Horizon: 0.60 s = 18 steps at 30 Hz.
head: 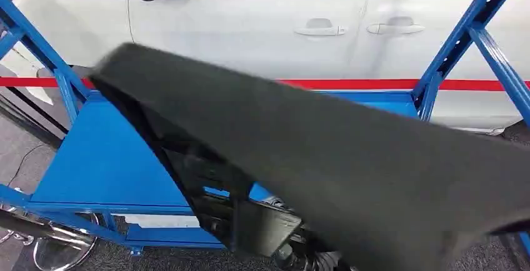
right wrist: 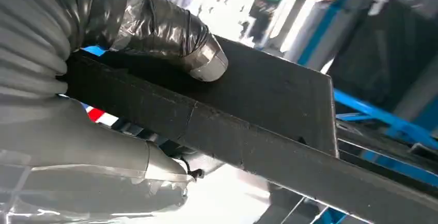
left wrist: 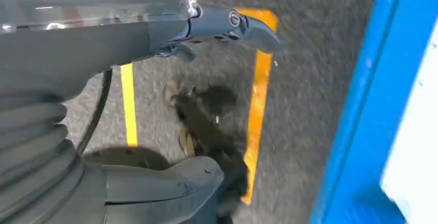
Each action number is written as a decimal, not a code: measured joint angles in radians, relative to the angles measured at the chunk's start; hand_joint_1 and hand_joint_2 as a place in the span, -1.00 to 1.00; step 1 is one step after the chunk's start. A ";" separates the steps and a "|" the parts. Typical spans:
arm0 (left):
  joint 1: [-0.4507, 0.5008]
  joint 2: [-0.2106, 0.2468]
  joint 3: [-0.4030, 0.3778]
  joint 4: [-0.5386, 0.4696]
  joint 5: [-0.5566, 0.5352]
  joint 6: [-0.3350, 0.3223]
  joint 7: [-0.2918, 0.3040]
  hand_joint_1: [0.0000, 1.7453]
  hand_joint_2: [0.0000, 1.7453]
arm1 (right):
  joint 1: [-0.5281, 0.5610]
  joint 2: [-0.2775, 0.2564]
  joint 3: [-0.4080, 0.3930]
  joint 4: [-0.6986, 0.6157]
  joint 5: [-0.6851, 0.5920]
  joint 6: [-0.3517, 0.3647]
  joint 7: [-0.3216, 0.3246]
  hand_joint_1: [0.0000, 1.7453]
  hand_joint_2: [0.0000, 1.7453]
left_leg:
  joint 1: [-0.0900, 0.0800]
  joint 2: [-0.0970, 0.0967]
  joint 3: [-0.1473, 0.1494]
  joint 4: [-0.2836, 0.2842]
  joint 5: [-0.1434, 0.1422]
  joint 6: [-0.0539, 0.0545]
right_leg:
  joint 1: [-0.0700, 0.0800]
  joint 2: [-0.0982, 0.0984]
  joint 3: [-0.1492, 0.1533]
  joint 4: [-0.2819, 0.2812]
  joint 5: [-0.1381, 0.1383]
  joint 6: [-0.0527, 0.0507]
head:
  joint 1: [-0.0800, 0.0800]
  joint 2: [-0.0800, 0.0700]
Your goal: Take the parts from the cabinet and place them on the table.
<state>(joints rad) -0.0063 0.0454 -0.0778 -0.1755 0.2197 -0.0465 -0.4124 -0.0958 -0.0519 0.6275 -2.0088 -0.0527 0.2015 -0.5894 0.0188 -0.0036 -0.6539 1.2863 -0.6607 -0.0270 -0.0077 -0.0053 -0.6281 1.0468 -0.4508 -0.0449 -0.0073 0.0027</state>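
In the head view a white car stands behind the blue cabinet frame. A large black part runs from ten o'clock to four o'clock, lifted over the blue shelf.

The left wrist view looks at grey floor with yellow lines; the left hand holds nothing, its fingers apart.

In the right wrist view the right hand grips the part's edge. The carrying step seems under way; next the robot must turn to the table.
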 joint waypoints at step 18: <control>-0.011 -0.002 -0.001 0.000 -0.027 0.002 -0.008 -1.00 1.00 | 0.053 -0.107 0.048 -0.001 0.092 -0.032 -0.035 1.00 1.00 | -0.013 0.015 0.091 -0.305 0.215 0.067 | -0.004 0.004 -0.082 0.276 -0.149 0.064 | 0.000 0.000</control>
<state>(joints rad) -0.0170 0.0435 -0.0786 -0.1755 0.1930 -0.0446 -0.4208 -0.0432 -0.1590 0.6756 -2.0096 0.0389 0.1690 -0.6249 0.0056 0.0114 -0.5631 0.9810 -0.4458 0.0398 -0.0115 -0.0010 -0.7099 1.3227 -0.5995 0.0193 -0.0069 0.0027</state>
